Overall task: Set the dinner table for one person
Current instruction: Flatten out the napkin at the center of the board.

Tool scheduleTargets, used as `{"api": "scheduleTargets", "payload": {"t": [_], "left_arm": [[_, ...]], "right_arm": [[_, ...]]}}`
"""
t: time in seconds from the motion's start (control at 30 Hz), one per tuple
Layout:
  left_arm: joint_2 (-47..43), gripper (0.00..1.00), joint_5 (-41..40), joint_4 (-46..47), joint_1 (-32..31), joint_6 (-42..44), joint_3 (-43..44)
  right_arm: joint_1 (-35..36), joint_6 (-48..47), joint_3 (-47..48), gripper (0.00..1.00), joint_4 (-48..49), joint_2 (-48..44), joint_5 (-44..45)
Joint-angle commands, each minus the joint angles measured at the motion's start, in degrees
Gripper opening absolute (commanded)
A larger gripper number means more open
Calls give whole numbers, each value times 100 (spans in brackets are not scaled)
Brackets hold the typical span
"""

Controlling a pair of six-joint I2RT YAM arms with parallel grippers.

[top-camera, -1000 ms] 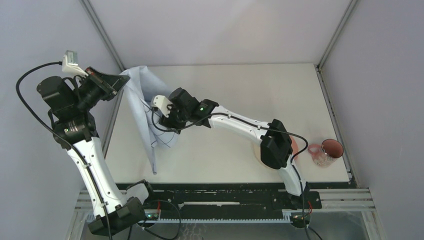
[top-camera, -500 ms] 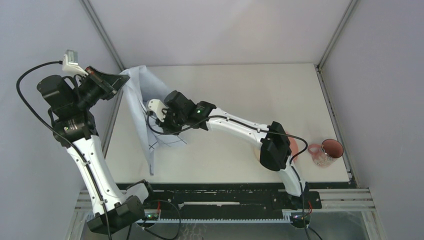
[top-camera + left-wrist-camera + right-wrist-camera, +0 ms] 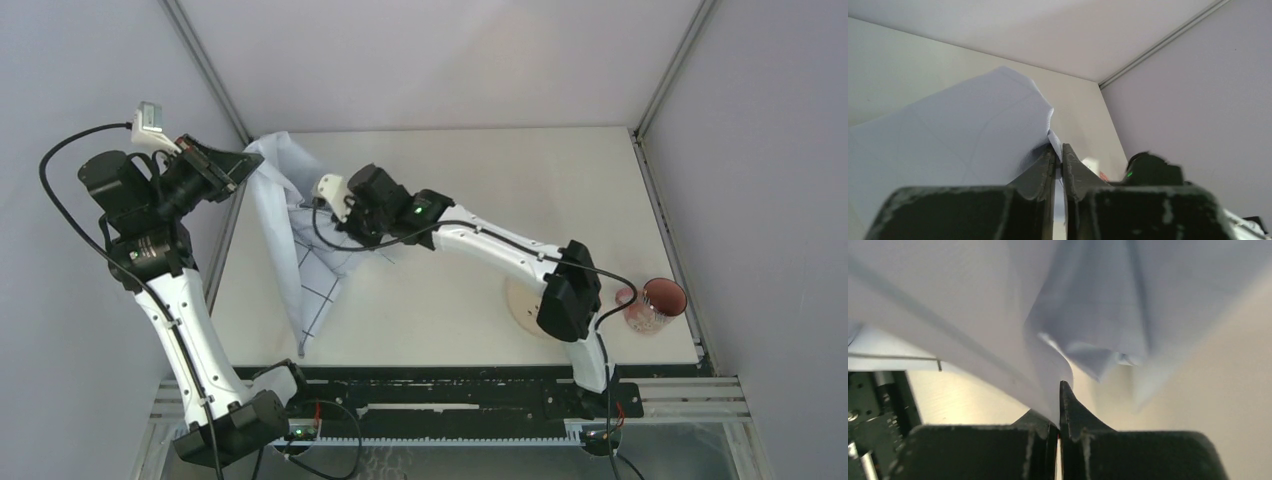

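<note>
left gripper [image 3: 1058,147]: jaws pressed nearly together, pinching a cloth [image 3: 290,230] corner at the tips | right gripper [image 3: 1058,390]: jaws pressed together on a cloth fold | cloth: stretched between both jaws, lower edge trailing below them | dinner table [image 3: 500,170]: beneath both jaws, left edge under left jaws, surface spreading beyond right jaws | mug [image 3: 655,303]: well right of right jaws, near table's right edge

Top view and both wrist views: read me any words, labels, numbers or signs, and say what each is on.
No text can be read in any view.
Cloth: only black grid lines, no lettering.
Cup: patterned, but no letters can be made out.
Table: plain, no print.
</note>
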Motion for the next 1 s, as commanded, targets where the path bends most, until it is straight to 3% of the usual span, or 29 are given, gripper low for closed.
{"api": "scheduleTargets", "payload": {"t": [0.0, 0.23, 0.4, 0.53, 0.7, 0.83, 0.97], "left_arm": [[-134, 16, 259, -2, 12, 376, -323], [-170, 34, 405, -285, -46, 739, -590], [-215, 39, 370, -355, -253, 923, -769], [-213, 44, 468, -369, -531, 955, -983], [-115, 57, 645, -703, -1161, 1311, -1171], [5, 63, 339, -1256, -1783, 1860, -1185], [87, 64, 16, -1703, -2452, 2359, -1049]], "right_arm": [[-491, 32, 173, 0, 355, -942, 890], [-937, -170, 406, 0, 457, -1322, 1898], [-1320, -160, 749, 0, 533, -1520, 2340], [-1533, -286, 1204, 0, 555, -1478, 2984], [-1800, -487, 1555, 0, 891, -1386, 3888], [-1871, -955, 1668, 0, 1428, -1319, 4461], [-1728, -2473, 1618, 0, 2794, -1170, 5217]]}}
